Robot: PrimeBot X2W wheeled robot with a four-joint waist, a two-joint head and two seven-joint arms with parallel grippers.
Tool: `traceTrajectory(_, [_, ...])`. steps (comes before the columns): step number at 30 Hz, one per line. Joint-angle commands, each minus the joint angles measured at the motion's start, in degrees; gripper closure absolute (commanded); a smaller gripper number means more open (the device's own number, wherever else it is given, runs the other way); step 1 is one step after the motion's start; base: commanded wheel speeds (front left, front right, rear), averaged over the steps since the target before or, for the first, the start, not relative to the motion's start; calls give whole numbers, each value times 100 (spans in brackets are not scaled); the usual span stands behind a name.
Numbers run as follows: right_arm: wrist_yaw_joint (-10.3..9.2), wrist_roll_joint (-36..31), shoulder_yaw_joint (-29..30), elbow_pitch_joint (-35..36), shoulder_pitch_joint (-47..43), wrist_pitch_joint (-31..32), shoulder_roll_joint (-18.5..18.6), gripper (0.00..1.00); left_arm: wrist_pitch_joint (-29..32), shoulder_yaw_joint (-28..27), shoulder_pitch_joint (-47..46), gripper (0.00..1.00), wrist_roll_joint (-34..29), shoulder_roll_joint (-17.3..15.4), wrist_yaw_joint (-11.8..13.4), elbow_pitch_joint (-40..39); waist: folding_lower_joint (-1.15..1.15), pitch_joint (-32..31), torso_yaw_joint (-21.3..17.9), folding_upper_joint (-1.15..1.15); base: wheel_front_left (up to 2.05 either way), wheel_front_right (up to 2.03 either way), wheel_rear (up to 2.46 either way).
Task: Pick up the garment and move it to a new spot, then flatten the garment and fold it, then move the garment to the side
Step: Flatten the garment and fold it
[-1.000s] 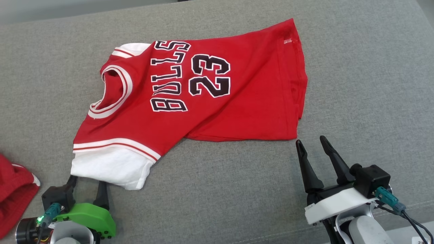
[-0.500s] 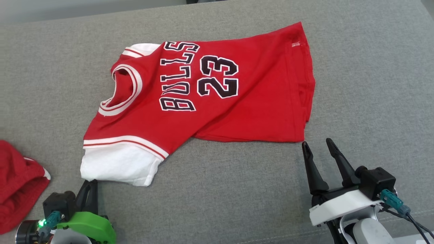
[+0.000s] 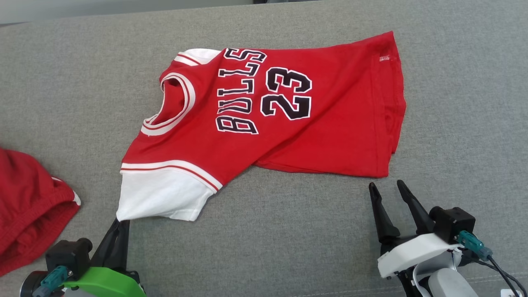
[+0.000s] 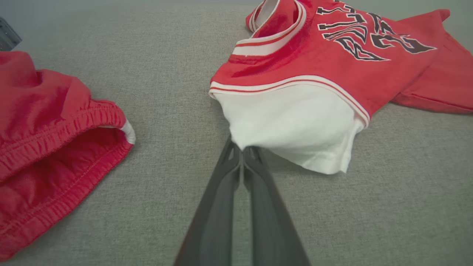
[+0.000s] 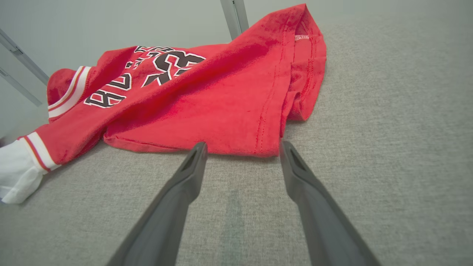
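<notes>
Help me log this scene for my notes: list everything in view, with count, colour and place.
jersey: one, red with white sleeves and black BULLS 23 lettering, lying across the middle of the surface, not fully flat.
second garment: one, red with a gathered band, bunched at the robot's far left, apart from the jersey.
surface: one, grey fabric, under everything.
bars: at least two, pale grey, behind the jersey in the right wrist view.
left claw: one, dark fingers on a green housing, lower left, shut on the near corner of the jersey's white sleeve.
right claw: one, dark fingers on a white housing, lower right, open, just short of the jersey's near hem.
</notes>
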State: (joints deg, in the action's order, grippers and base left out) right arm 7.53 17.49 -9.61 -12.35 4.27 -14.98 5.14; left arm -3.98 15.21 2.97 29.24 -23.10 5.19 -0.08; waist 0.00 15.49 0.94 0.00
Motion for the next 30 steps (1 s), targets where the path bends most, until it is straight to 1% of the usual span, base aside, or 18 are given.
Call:
traceTrajectory(1, [-8, 94, 51, -94, 78, -14, 14, 0, 30, -4, 62, 100, 35, -40, -22, -26, 0, -1, -7, 0, 0, 0, 0])
traceTrajectory(5, [-8, 12, 186, -735, 397, -14, -4, 0, 62, 21, 78, 100, 125, -11, -59, 0, 0, -24, -12, 0, 0, 0, 0])
traceTrajectory(12, [-8, -90, 202, -1425, 802, -14, -43, 0, 59, 112, -67, 100, 51, 19, -36, 126, 0, -82, 79, 0, 0, 0, 0])
traceTrajectory(13, [-8, -89, 179, -1479, 830, -14, -45, 30, 58, 119, -89, 100, 48, 23, -37, 137, 0, -87, 91, 0, 0, 0, 0])
traceTrajectory(14, [-8, -85, 168, -1527, 860, -14, -45, 44, 44, 124, -109, 100, 51, 26, -39, 145, 0, -91, 99, 0, 0, 0, 0])
traceTrajectory(15, [-8, -98, 133, -1574, 887, -14, -45, 51, 29, 129, -121, 100, 54, 29, -41, 152, 0, -90, 103, 0, 0, 0, 0])
traceTrajectory(16, [-8, -115, 95, -1606, 918, -14, -47, 54, 23, 139, -128, 100, 50, 33, -41, 158, 0, -87, 105, 0, 0, 0, 0])
traceTrajectory(17, [-8, -146, 85, -1629, 947, -14, -38, 60, 17, 152, -139, 100, 44, 38, -42, 161, 0, -82, 110, 0, 0, 0, 0])
traceTrajectory(18, [-8, -181, 68, -1671, 969, -14, -31, 87, 15, 162, -146, 100, 40, 39, -47, 163, 0, -76, 116, 0, 0, 0, 0])
traceTrajectory(19, [-8, -213, 48, -1677, 990, -14, -37, 100, 17, 174, -153, 100, 33, 36, -53, 170, 0, -73, 121, 0, 0, 0, 0])
traceTrajectory(22, [-8, -282, 32, -1644, 986, -14, -38, 100, -3, 164, -196, 100, 45, 22, -49, 165, 0, -78, 140, 0, 0, 0, 0])
traceTrajectory(25, [-8, -365, 76, -1500, 880, -14, 43, 100, -88, 121, -233, 100, 98, 17, -75, 115, 0, -102, 147, 0, 0, 0, 0])
traceTrajectory(27, [-8, -388, 95, -1243, 813, -14, 70, 100, -152, 51, -267, 100, 205, 48, -110, 48, 0, -153, 126, 0, 0, 0, 0])
traceTrajectory(30, [-8, -302, 137, -693, 704, -13, 178, 100, -306, -103, -345, 100, 450, 100, -247, -174, 0, -284, 76, 0, 0, 0, 0])
